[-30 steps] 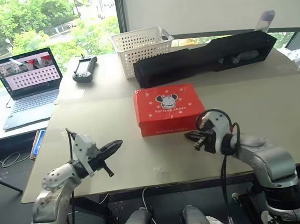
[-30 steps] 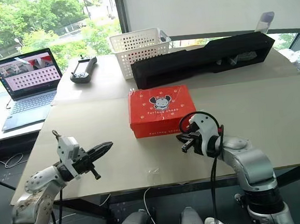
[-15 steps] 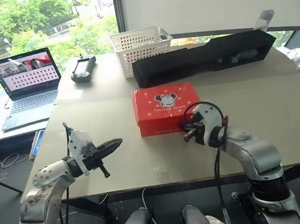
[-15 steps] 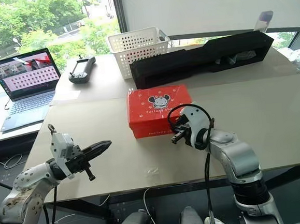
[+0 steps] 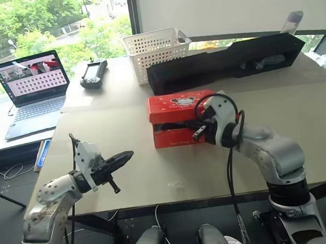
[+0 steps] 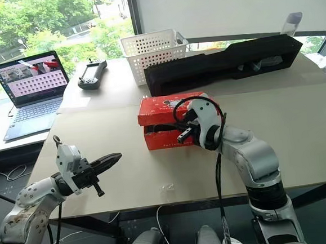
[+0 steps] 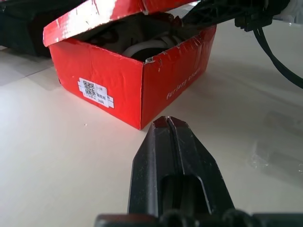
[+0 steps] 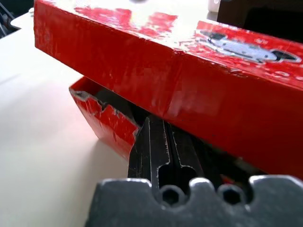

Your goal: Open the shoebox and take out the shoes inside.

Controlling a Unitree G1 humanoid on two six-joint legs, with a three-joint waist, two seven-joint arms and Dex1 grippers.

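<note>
Shoebox [image 5: 177,120] sits on the table [image 5: 126,153], just in front of the long black case [image 5: 226,61]. Its lid [image 7: 102,13] is tilted up at the front, leaving a gap above the box's front wall. Through that gap, in the left wrist view, part of a white shoe [image 7: 149,45] lies inside the box.

Right gripper [image 6: 182,134] is clenched, fingers pressed together. Its fingertips [image 8: 150,137] are wedged under the lid's front edge, at the box's right front corner, touching the lid from below. It grasps nothing.

Left gripper [image 5: 127,155] is also clenched and empty. It hangs above the table's near left area, well apart from the box, pointing toward it.

Behind the box stand a white basket [image 5: 154,48], a handheld controller [image 5: 93,74] and a laptop [image 5: 33,92].
</note>
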